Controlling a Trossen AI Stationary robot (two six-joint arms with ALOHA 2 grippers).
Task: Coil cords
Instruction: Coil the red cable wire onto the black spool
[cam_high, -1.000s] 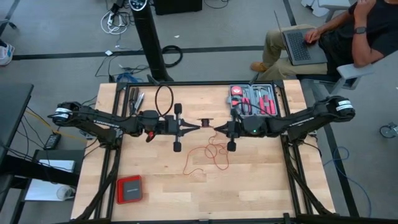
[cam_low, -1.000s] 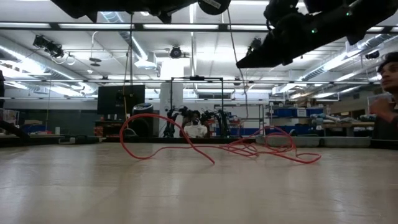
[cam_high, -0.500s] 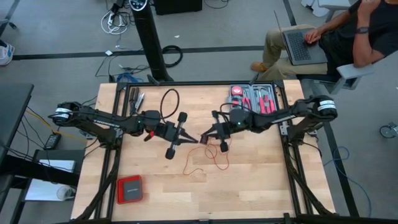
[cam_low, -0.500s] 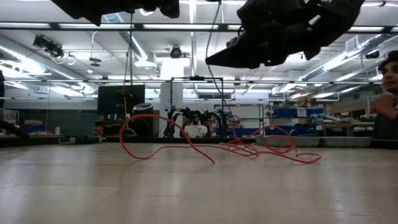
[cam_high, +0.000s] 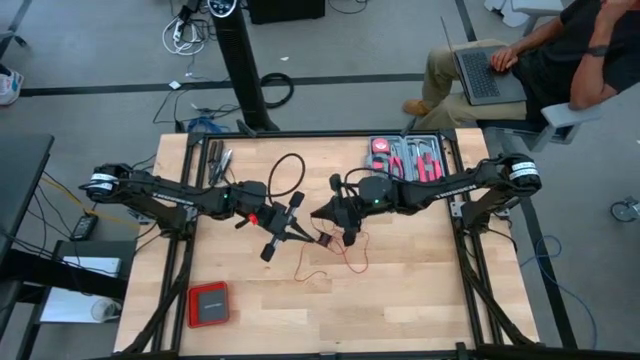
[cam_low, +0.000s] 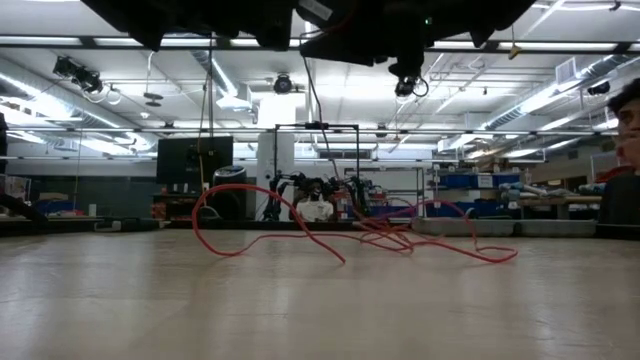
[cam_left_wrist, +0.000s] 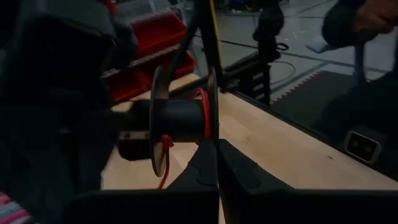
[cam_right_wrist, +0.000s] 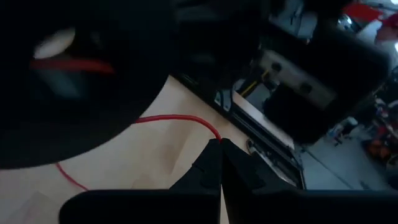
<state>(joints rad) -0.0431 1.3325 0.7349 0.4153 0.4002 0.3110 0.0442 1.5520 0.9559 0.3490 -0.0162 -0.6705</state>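
Observation:
A thin red cord (cam_high: 347, 256) lies in loose loops on the wooden table's middle and shows in the low view as low arcs (cam_low: 300, 232). A small black spool (cam_left_wrist: 180, 118) with a few red turns on it hangs above the table between the two arms. My left gripper (cam_high: 312, 231) is shut on it. My right gripper (cam_high: 316, 215) hovers just beyond the spool, toward the table's far side, and is shut on the cord. My left gripper pinches the rim of one spool flange (cam_left_wrist: 212, 127) between its two fingertips, coming nearly level from the table's left. The spool hangs clear of the table, and a red strand (cam_left_wrist: 163, 163) drops from its other flange. My right gripper pinches a single strand of the red cord (cam_right_wrist: 214, 134) at its fingertips, coming nearly level from the table's right. From the tips the strand runs off in an arc above the table; the rest lies slack below.
A grey tool tray (cam_high: 408, 160) with red-handled tools stands at the far right. Loose tools (cam_high: 220, 162) lie at the far left, and a flat red box (cam_high: 208, 303) at the near left. A black cable loop (cam_high: 288, 172) arches over my left arm. A person with a laptop (cam_high: 485, 70) sits beyond the table.
My right gripper has gone toward the table's left, up to the spool, rising and rolling about its own line, and carries the cord's strand with it. My left gripper has swung its tip toward the near edge, taking the spool that way. The loops on the table have shifted slightly.

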